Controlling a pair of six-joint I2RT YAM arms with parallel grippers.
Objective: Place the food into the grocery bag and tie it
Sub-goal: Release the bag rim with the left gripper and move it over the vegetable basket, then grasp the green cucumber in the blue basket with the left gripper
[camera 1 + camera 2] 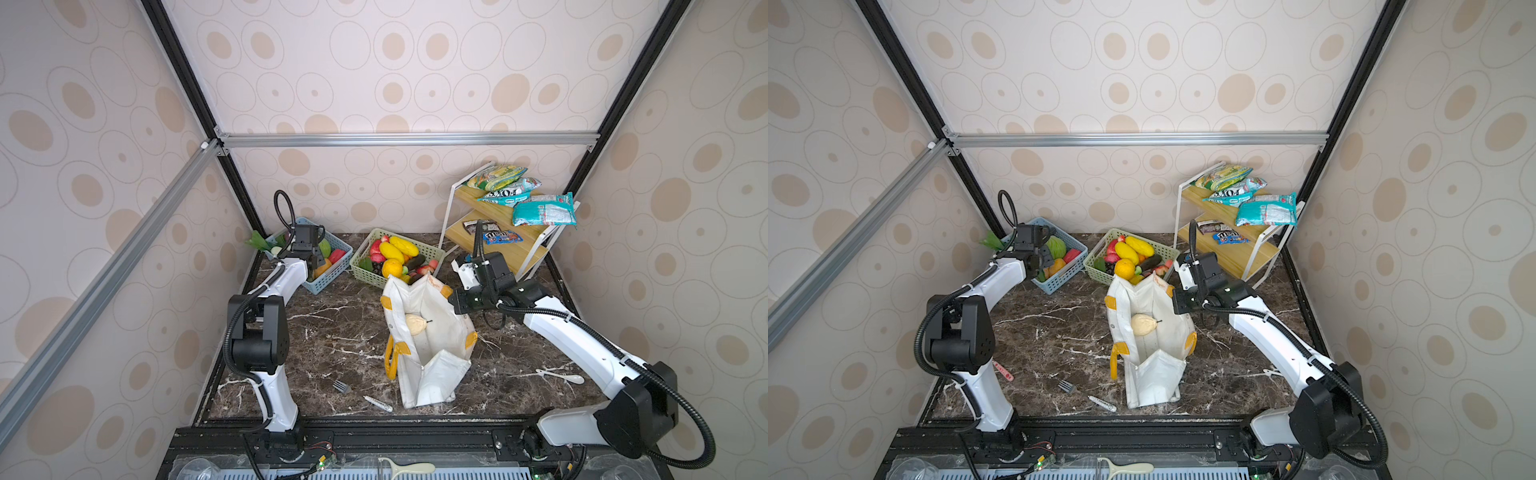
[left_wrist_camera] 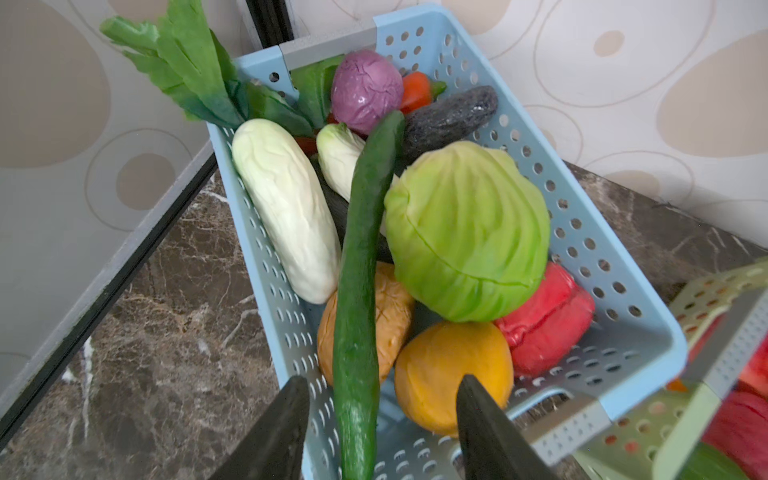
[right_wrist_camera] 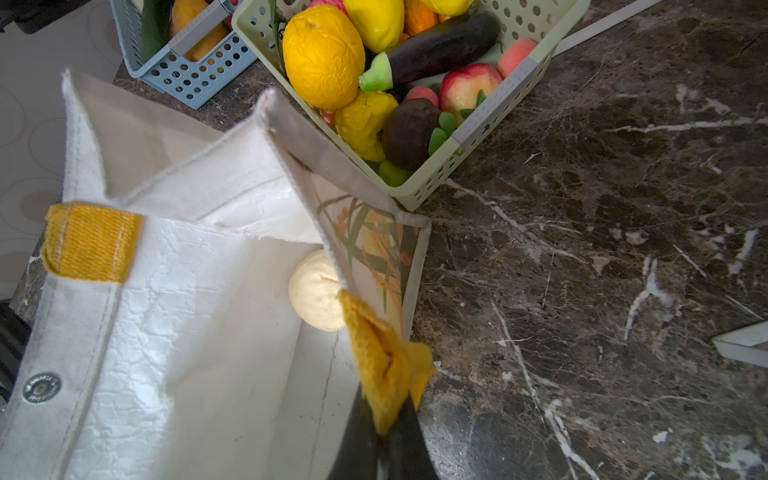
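Top views: my left claw (image 1: 316, 262) hangs over the blue basket (image 1: 332, 279) at the back-left. My right claw (image 1: 453, 297) is at the far rim of the grocery bag (image 1: 440, 374), which stands open mid-table, just in front of the green basket (image 1: 1100, 272). One item is inside: the beige pear (image 1: 417, 324).

Left wrist: jaws part-open, straddling the near end of the cucumber (image 2: 361, 257), w/ gaps both sides and nothing gripped yet. It lies atop the pile, leaning on the green cabbage (image 2: 465, 232). Prob. light hollow plastic, stiff, glossy so slippery. It's long, so an end grip would let it swing. I'd take it nearer the middle, across the narrow width.

Right wrist: jaws shut on the yellow strap (image 3: 386, 365), holding that side up. Fabric's soft & floppy, so if I let go the mouth likely sags.
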